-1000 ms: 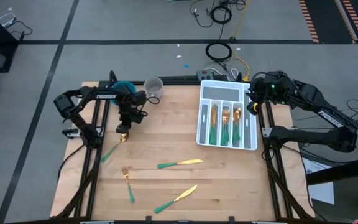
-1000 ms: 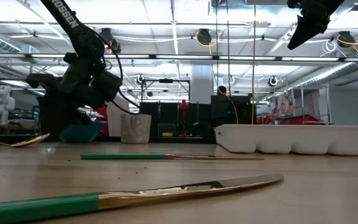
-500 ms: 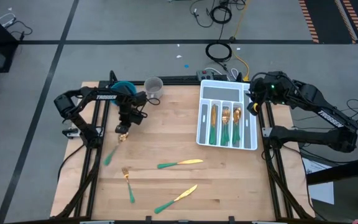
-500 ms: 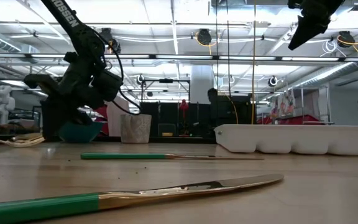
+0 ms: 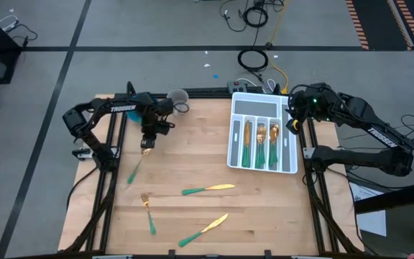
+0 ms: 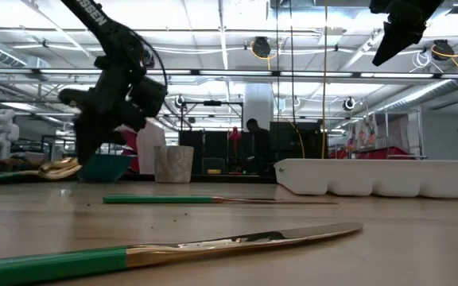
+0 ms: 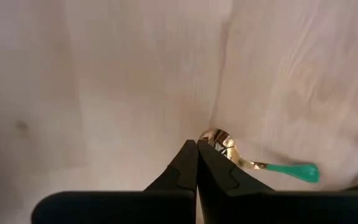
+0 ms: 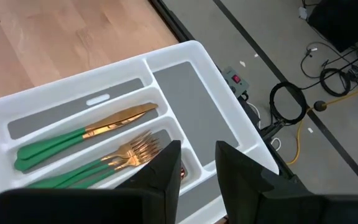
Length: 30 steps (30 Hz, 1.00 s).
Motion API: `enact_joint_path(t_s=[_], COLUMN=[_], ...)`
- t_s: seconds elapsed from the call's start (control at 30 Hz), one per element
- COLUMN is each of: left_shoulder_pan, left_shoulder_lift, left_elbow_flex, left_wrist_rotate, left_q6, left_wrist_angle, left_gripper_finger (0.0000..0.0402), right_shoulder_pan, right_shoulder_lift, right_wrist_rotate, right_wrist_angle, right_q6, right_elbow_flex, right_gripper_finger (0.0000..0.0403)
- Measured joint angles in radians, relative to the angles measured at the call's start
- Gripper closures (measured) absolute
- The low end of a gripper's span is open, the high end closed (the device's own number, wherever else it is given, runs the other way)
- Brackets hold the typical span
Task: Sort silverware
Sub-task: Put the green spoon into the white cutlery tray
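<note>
Left wrist view shows left fingers [image 7: 196, 163] pinched on spoon [image 7: 229, 149]; right fingers [image 8: 194, 163] apart.

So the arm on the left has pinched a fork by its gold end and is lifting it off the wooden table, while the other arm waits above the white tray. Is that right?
Not quite: it is a spoon, not a fork. The left wrist view shows a rounded gold bowl at the left gripper, whose fingers are shut on it. The rest holds: in the low view the spoon hangs clear of the table, and the right gripper waits above the white tray.

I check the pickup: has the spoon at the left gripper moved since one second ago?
Yes. The spoon, bowl end pinched in the left gripper, has swung toward the table's far edge, nearer the cup.
</note>
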Motion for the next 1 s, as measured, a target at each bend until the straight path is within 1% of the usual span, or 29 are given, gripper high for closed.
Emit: enact_joint_path(t_s=[0.27, 0.5, 0.57, 0.73, 0.87, 0.93, 1.0], left_shoulder_pan=[-0.015, -0.044, -0.053, -0.070, -0.093, -0.104, -0.116], left_shoulder_lift=[0.000, 0.000, 0.000, 0.000, 0.000, 0.000, 0.003], left_elbow_flex=[0.222, 0.433, 0.480, 0.550, 0.567, 0.567, 0.567], left_wrist_rotate=[0.119, 0.204, 0.220, 0.308, 0.315, 0.315, 0.314], left_q6=[-0.157, -0.283, -0.339, -0.478, -0.581, -0.640, -0.700], left_wrist_angle=[-0.043, -0.016, 0.035, 0.211, 0.363, 0.452, 0.560], left_gripper_finger=[0.0401, 0.0401, 0.0401, 0.0401, 0.0401, 0.0401, 0.0401], right_shoulder_pan=[0.000, 0.000, 0.000, 0.000, 0.000, 0.000, -0.001], right_shoulder_lift=[0.000, 0.000, 0.000, 0.000, -0.001, -0.003, -0.013], right_wrist_rotate=[0.000, 0.004, 0.004, 0.007, 0.013, 0.066, 0.162], right_wrist_angle=[-0.001, -0.016, -0.016, -0.016, -0.028, -0.038, -0.053], right_q6=[-0.002, -0.011, -0.011, -0.019, -0.021, 0.002, 0.047], right_elbow_flex=[0.000, 0.000, 0.000, 0.000, 0.000, 0.000, 0.000], right_gripper_finger=[0.0312, 0.0312, 0.0312, 0.0312, 0.0312, 0.0312, 0.0312])
